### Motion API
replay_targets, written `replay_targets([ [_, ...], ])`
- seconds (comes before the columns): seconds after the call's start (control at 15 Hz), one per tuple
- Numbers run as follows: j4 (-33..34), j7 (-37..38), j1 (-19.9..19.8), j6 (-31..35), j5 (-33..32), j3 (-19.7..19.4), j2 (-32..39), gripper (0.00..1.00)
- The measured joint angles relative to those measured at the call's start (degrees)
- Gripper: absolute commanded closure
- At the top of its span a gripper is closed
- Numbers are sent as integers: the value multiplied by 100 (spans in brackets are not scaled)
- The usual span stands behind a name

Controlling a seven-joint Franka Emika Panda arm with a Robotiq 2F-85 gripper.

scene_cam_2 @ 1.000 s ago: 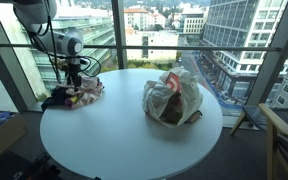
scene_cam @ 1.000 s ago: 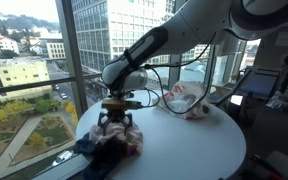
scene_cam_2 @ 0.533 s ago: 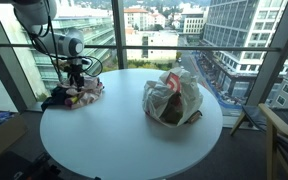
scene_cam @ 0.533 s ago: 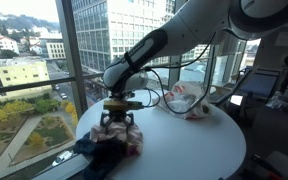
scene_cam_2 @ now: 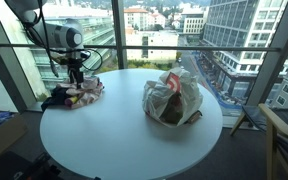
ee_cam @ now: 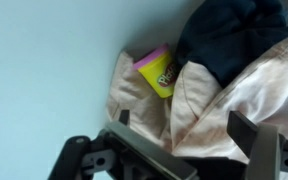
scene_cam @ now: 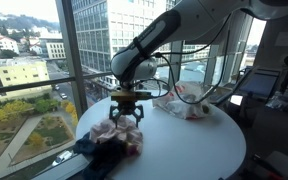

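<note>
My pincer is spread wide and holds nothing. It hangs just above a pile of clothes, and I cannot tell if it touches the top of it. The pile lies at the edge of the round white counter, close to the big window. In an exterior view the pile of clothes sits at the far left side of the counter. In my wrist view I see a cream cloth right under me. A dark blue cloth lies partly on top of it. A small yellow and pink thing peeks out of the cream folds, just beside the dark blue cloth. To the right of the pile, well apart from it, a plastic bag stands near the middle of the counter with stuff inside it.
</note>
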Motion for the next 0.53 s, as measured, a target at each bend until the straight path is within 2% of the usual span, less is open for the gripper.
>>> replay_targets([
  [0.27, -527, 177, -73, -421, -120, -105, -404, 0],
  [0.53, -867, 163, -174, -450, -253, -107, -366, 0],
])
